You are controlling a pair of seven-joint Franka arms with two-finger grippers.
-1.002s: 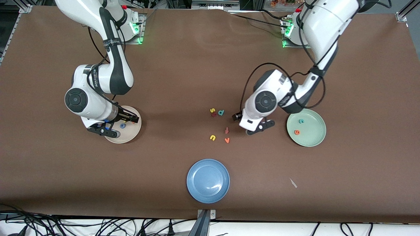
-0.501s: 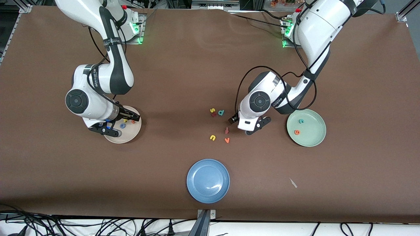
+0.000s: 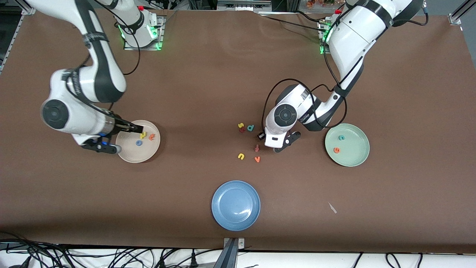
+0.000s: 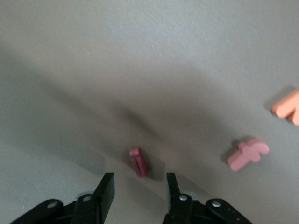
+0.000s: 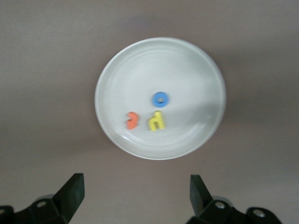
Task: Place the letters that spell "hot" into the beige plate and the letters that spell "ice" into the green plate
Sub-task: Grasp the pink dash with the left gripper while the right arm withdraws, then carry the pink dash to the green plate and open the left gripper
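The beige plate [image 3: 128, 156] [image 5: 205, 70] holds the yellow h [image 3: 143, 134] [image 5: 157, 121], blue o [image 3: 138, 143] [image 5: 160, 99] and orange t [image 3: 151, 137] [image 5: 131, 120]. My right gripper [image 3: 130, 140] [image 5: 135, 186] hangs open and empty above that plate's edge toward the right arm's end. The green plate [image 3: 355, 156] holds the teal c [image 3: 341, 137] and orange e [image 3: 336, 150]. My left gripper [image 3: 275, 146] [image 4: 138, 184] is low over the table among the loose letters, open. The dark red i [image 4: 138, 162] stands on edge just ahead of the fingertips, touching neither.
A pinkish f-like letter [image 3: 257, 148] [image 4: 247, 153], orange v [image 3: 257, 159] [image 4: 287, 106] and yellow u [image 3: 241, 156] lie by the left gripper. A yellow s [image 3: 241, 125] and teal d [image 3: 251, 128] lie farther back. The blue plate [image 3: 235, 205] sits nearest the front camera.
My right gripper has drawn back from over the beige plate toward the right arm's end. The left gripper has slid from beside the green plate toward the loose letters, its fingers narrowing.
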